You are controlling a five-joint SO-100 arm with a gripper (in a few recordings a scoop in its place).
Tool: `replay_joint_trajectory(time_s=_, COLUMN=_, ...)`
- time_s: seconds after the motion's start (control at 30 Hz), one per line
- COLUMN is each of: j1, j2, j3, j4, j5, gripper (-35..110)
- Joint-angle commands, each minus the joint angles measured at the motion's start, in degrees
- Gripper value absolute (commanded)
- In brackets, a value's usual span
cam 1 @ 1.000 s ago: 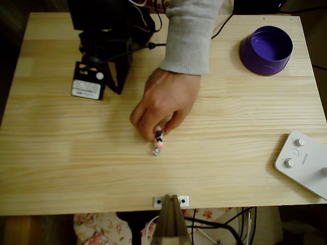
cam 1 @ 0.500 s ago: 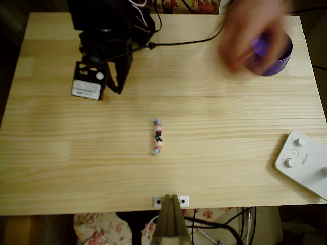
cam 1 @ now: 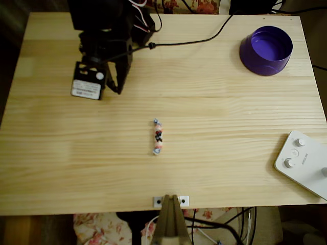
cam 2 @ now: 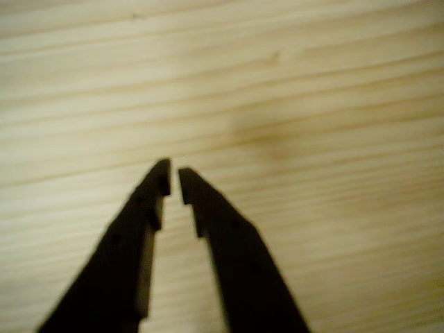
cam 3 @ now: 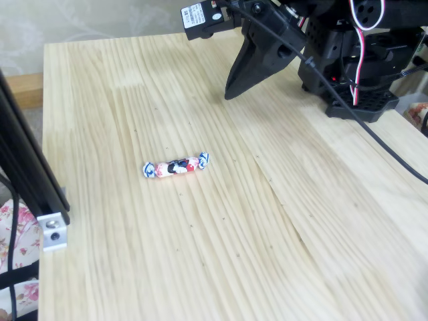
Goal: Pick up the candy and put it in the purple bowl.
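Observation:
The candy (cam 1: 157,137) lies alone in the middle of the wooden table, pinkish-white with dark marks and bluish twisted ends; in the fixed view the candy (cam 3: 175,166) lies at centre left. The purple bowl (cam 1: 266,50) stands upright at the far right corner, nothing visible inside it. My gripper (cam 1: 119,90) hangs at the far left of the table, well away from the candy. In the wrist view the gripper (cam 2: 173,177) has its black fingers nearly touching over bare wood, with nothing between them. Its dark tip (cam 3: 231,93) points down at the table.
A white device with knobs (cam 1: 304,163) sits at the near right edge. A black cable (cam 1: 189,42) runs across the far side of the table from the arm's base. A metal bracket (cam 1: 171,201) is fixed at the near edge.
A person's hand that held the candy on the table has let it go and pulled away past the bowl, out of the picture. The candy stays put; the arm has not moved.

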Motion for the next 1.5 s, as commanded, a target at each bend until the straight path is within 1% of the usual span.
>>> replay_joint_trajectory(time_s=0.0, j1=0.79, j2=0.79, j3=-0.97, j4=-0.35, j5=0.79, gripper=-1)
replay_joint_trajectory(time_s=1.1, j1=0.97, j2=0.79, j3=-0.97, j4=-0.7, j5=0.97, gripper=-1)
replay_joint_trajectory(time_s=1.27, j1=2.46, j2=0.35, j3=-5.45, j4=-0.88, j5=0.09, gripper=-1)
replay_joint_trajectory(time_s=1.47, j1=0.0, j2=-5.27, j3=-11.78, j4=0.0, j5=1.49, gripper=-1)
